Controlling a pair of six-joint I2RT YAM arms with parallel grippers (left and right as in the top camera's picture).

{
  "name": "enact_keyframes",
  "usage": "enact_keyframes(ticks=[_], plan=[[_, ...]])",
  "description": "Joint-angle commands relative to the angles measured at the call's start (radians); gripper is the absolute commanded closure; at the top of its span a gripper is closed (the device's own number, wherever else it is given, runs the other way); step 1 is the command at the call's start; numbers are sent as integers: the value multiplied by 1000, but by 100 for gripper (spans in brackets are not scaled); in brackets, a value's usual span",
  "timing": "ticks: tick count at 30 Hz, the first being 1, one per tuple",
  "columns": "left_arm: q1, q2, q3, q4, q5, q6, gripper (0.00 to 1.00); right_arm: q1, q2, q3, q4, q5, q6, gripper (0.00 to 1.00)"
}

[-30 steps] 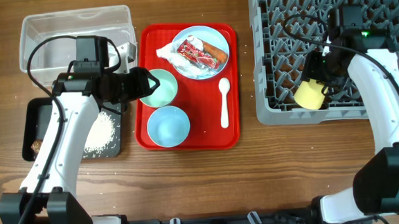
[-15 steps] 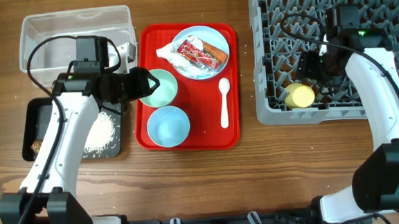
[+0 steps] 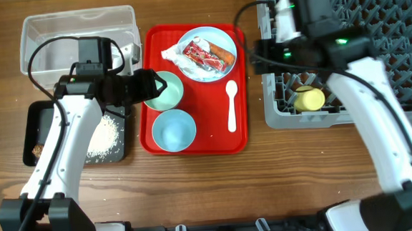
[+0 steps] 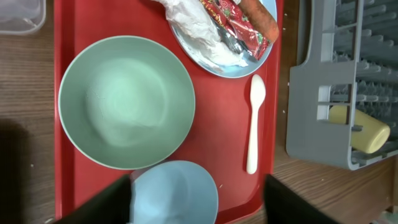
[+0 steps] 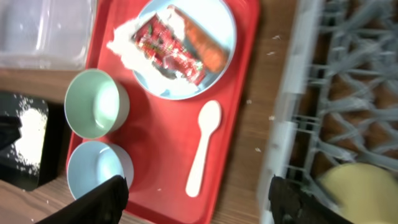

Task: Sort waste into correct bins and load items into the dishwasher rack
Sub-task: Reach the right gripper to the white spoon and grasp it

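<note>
- The left fingers (image 4: 99, 202) were spread wide apart and held nothing. They hung over the green bowl (image 4: 126, 101) and the blue bowl (image 4: 177, 190).
- The right fingers (image 5: 93, 202) were wide apart too and held nothing. They hung by the edge of the grey rack (image 3: 372, 19), on the side next to the red tray (image 3: 214, 133).
- The two bowls sat next to each other on the red tray.
- The white spoon (image 3: 232, 105) lay on the tray beside the bowls.
- The blue plate (image 3: 219, 39) sat at the far end of the tray. On it lay the white tissue (image 4: 196, 28), the red wrapper (image 4: 230, 18) and the orange piece (image 4: 260, 15).
- The yellow cup (image 3: 309, 98) lay on its side in the rack, near the front corner closest to the tray.
- The rice (image 3: 103, 136) and the brown scrap (image 3: 37, 149) lay in the black tray (image 3: 37, 115).
- The clear tub (image 3: 79, 37) stood just behind the black tray on the bench (image 3: 217, 186).
</note>
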State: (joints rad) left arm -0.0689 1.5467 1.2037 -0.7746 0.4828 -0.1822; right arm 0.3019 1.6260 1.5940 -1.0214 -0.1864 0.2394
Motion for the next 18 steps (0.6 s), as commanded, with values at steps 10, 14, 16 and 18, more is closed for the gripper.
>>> enact_keyframes(ticks=[10, 14, 16, 18], plan=[[79, -2, 1, -1, -5, -69, 5, 118, 509, 1, 102, 5, 60, 39], [71, -2, 1, -2, -5, -69, 4, 118, 539, -32, 143, 21, 87, 40], [71, -2, 1, -2, -5, -69, 3, 118, 544, -74, 186, 63, 131, 40], [71, -2, 1, -2, -5, -69, 3, 118, 544, -103, 233, 64, 141, 43]])
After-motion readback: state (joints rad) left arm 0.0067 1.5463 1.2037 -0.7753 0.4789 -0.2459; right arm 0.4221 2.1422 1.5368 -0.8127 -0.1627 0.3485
